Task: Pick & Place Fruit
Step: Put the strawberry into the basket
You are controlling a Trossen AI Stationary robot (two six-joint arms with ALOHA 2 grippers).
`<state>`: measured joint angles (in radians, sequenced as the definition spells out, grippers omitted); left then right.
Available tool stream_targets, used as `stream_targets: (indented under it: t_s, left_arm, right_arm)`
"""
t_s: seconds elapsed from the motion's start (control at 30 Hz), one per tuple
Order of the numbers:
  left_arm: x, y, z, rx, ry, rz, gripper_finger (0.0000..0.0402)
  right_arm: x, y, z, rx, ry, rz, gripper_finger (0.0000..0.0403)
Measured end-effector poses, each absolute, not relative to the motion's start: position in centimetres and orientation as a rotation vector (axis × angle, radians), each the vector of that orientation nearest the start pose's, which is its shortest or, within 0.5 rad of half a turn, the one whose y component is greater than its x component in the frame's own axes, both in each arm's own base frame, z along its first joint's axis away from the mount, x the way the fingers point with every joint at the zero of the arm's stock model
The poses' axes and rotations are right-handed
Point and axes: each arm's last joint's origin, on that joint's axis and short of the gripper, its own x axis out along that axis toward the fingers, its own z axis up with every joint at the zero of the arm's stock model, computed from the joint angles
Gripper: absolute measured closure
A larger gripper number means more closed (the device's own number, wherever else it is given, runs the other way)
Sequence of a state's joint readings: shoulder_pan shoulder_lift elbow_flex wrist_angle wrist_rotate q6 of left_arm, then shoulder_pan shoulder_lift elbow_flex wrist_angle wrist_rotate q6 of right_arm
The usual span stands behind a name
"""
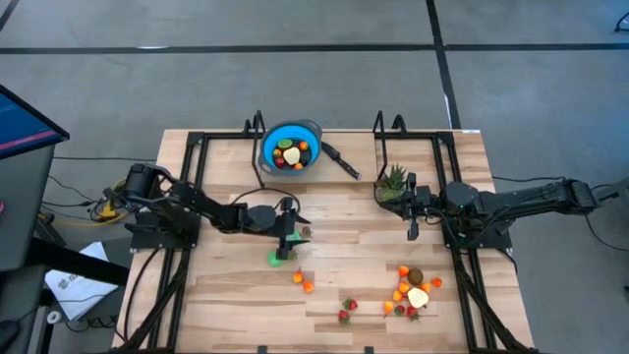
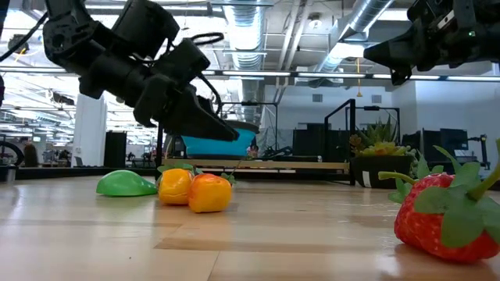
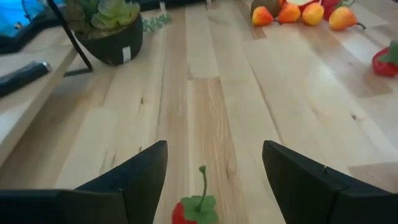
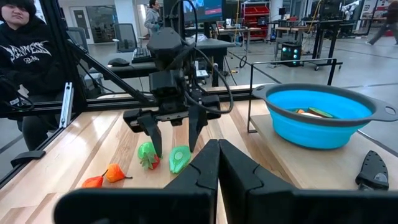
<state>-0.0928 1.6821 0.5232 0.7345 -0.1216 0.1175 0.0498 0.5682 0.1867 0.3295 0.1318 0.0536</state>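
Observation:
My left gripper (image 3: 214, 149) (image 1: 288, 242) is open low over the table's middle, slanting down. A small red strawberry with a green stalk (image 3: 194, 210) lies on the wood between its two fingers, apart from both. A green fruit (image 4: 179, 159) (image 1: 278, 259) lies just beside it. Two orange pieces (image 1: 304, 282) lie nearer the front edge, a strawberry (image 1: 347, 311) farther right, and a cluster of several fruits (image 1: 413, 291) at the front right. My right gripper (image 4: 217, 163) (image 1: 413, 224) is shut and held level above the table's right side.
A blue bowl (image 1: 291, 147) holding several fruits stands on the raised far platform, a black knife lying to its right. A potted spiky green plant (image 1: 392, 183) stands next to my right arm. Black frame rails (image 1: 197, 147) run along both sides. A person (image 4: 28, 56) sits beyond the table.

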Motion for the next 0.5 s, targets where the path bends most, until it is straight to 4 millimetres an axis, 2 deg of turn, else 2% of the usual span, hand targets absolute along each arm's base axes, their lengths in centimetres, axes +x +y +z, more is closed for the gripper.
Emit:
stream_targets:
  t_s: [0.17, 0.37, 0.5]
  left_arm:
    - [29.2, -1.8, 11.9, 0.154, 0.448, 0.012, 0.0151]
    - [31.0, -1.6, 11.3, 0.134, 0.460, -0.038, 0.0154]
    - [31.6, -1.6, 10.8, 0.096, 0.534, -0.031, 0.0154]
  right_arm:
    - [14.4, 0.3, 20.5, 0.049, 0.049, -0.083, 0.0401]
    - [14.4, 0.3, 20.5, 0.049, 0.051, -0.084, 0.0401]
    - [14.4, 0.3, 20.5, 0.049, 0.053, -0.083, 0.0401]
